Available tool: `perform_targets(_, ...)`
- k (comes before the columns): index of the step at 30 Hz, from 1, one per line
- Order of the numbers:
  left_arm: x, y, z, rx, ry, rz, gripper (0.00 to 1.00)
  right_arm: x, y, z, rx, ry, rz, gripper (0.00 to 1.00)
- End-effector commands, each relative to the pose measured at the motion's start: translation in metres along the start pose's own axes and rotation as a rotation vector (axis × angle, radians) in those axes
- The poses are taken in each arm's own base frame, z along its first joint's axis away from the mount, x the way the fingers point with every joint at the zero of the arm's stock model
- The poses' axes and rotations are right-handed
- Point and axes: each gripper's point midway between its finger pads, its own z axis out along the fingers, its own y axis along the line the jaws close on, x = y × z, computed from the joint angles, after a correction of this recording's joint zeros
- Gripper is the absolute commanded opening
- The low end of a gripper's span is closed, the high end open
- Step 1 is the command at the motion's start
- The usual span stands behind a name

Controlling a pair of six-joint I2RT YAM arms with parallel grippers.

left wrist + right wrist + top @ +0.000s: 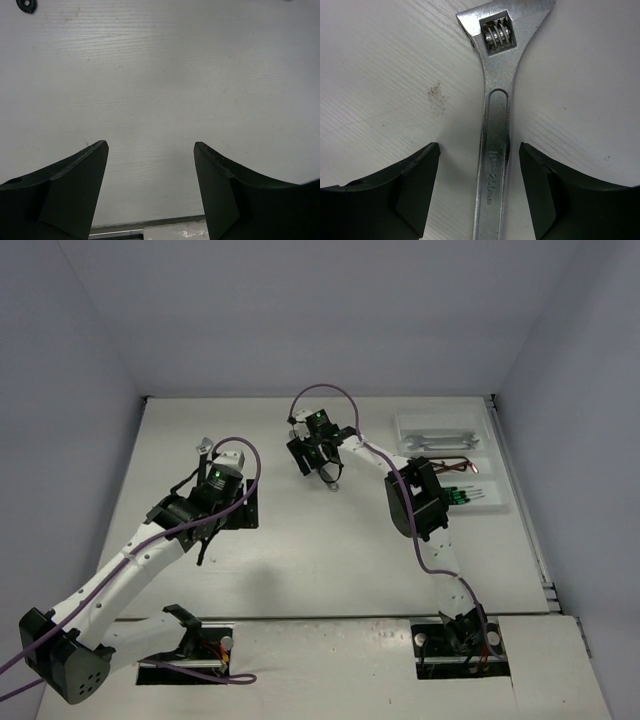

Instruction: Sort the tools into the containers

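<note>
The right gripper (pixel 480 150) is open wide, with a wrench (pixel 497 65) between its 2 fingers (pixel 395 200). The wrench is flat on the bench (pixel 380 60), well left of the tray (pixel 437 418). The left gripper (pixel 150 150), farther left, is open too. The tray seems to hold 2 other wrenches (pixel 440 443).

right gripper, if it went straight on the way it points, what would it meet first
Most likely the adjustable wrench, whose handle lies on the table between the open fingers of the right gripper, touching neither. How far off is unclear.
</note>
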Motion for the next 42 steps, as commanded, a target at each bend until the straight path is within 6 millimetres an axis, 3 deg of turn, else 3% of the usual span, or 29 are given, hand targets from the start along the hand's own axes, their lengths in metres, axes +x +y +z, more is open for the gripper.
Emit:
perform_targets(1,-0.006,0.002,-0.007,-0.003,-0.035,-0.032,0.66,-0.033,-0.008,-0.011,0.055,-0.075,-0.027,0.61)
perform_targets(14,-0.005,0.001,-0.007,0.000,-0.033,-0.039,0.66,-0.015,-0.007,0.008,0.028,-0.030,0.002,0.51)
perform_targets(18,-0.004,0.001,-0.007,-0.001,-0.030,-0.041,0.66,-0.012,-0.006,0.011,0.016,-0.020,-0.005,0.37)
perform_targets(22,-0.002,0.003,-0.005,-0.005,-0.027,-0.043,0.66,-0.008,-0.004,0.012,0.001,-0.004,-0.009,0.00)
perform_targets(23,-0.002,0.003,-0.006,-0.005,-0.027,-0.044,0.66,-0.007,-0.004,0.013,0.001,-0.004,-0.009,0.00)
perform_targets(26,-0.001,0.002,-0.006,-0.003,-0.026,-0.045,0.66,-0.022,-0.003,0.007,-0.008,-0.037,0.005,0.00)
perform_targets(32,-0.004,0.002,-0.007,-0.004,-0.035,-0.056,0.66,-0.091,-0.018,-0.037,-0.019,-0.202,0.127,0.00)
perform_targets(37,-0.002,0.004,-0.005,-0.014,-0.032,-0.056,0.66,-0.151,-0.056,-0.097,0.039,-0.377,0.229,0.00)
perform_targets(42,-0.004,0.004,-0.004,-0.021,-0.032,-0.057,0.66,-0.176,-0.115,-0.141,0.123,-0.520,0.388,0.00)
